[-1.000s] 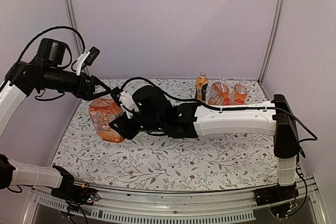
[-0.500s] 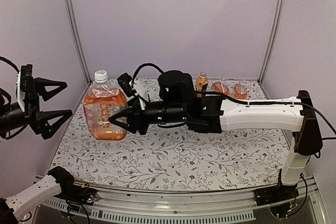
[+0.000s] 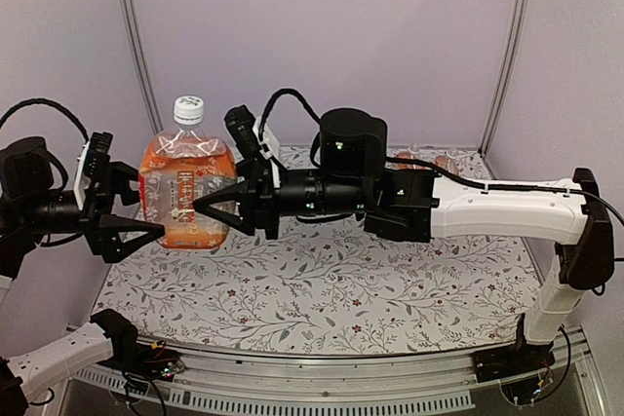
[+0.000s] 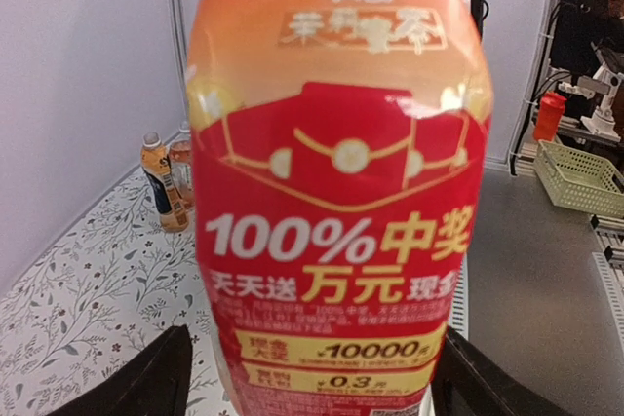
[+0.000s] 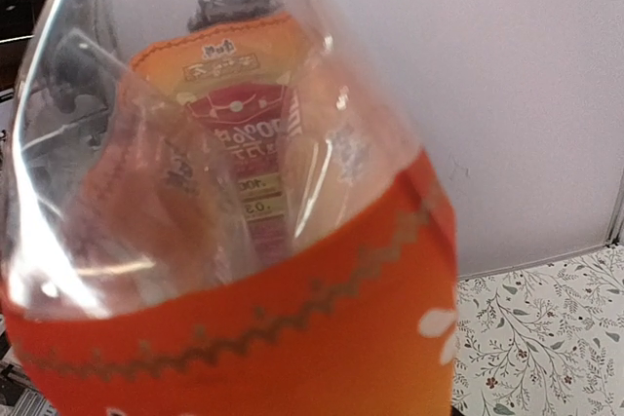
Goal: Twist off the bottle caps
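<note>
A large clear bottle of orange drink with a red label hangs upright above the left of the table, its white bottle cap on top. My right gripper is shut on the bottle's body from the right. My left gripper is open at the bottle's left side, one finger in front and one behind. In the left wrist view the label fills the frame between the dark fingers, with a sliver of table showing beside the left one. The right wrist view shows only the bottle's shoulder; the cap is out of view there.
Small bottles stand at the table's back edge, mostly hidden behind my right arm; one is dark-labelled. Metal posts and purple walls close in the table. A green basket sits beyond the table.
The right gripper has stood the bottle upright and raised it. The left gripper let go near the top, swung out left, opened wide, and has come back around the bottle's body.
</note>
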You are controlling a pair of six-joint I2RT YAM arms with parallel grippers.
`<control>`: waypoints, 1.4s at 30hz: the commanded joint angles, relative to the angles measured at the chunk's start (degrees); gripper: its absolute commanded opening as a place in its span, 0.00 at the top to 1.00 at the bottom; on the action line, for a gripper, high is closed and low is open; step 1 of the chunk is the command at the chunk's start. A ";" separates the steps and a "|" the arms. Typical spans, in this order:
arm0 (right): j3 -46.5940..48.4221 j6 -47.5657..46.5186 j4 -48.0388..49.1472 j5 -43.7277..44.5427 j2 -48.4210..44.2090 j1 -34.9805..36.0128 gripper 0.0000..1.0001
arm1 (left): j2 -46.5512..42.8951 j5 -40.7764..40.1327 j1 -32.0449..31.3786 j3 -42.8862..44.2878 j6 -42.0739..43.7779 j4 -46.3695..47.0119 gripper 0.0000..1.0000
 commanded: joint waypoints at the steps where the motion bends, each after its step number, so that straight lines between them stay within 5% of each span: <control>1: 2.58 -0.74 0.68 -0.07 1.35 0.43 0.66 | 0.30 4.56 -1.07 -0.04 -2.57 3.78 0.23; 7: 3.80 -0.96 -0.90 0.93 2.31 0.45 0.65 | 0.19 4.19 -1.96 -1.63 -5.44 7.66 0.47; 11: 3.14 -0.66 -1.71 2.37 1.79 0.40 0.55 | 0.71 4.00 -2.34 -1.30 -5.83 7.96 0.64; 15: 0.33 -1.00 -3.40 6.88 -0.87 0.46 0.29 | 0.18 0.16 -2.36 -1.41 -4.80 6.40 0.67; 19: -2.09 -1.10 -10.78 17.25 -6.94 0.41 0.21 | 0.38 -16.85 -2.47 -0.56 4.70 1.44 0.68; 25: 3.90 7.75 -29.37 31.01 -10.12 0.44 0.22 | 1.74 -42.42 -3.76 -3.43 29.37 3.53 0.72; 31: 17.19 15.84 -41.56 33.19 -2.02 0.20 0.23 | 1.82 -55.15 -8.83 -5.88 40.91 7.45 0.72; 42: 27.66 20.96 -42.72 25.22 6.01 -2.92 0.35 | 1.85 -60.18 -14.95 -7.42 45.21 8.71 0.72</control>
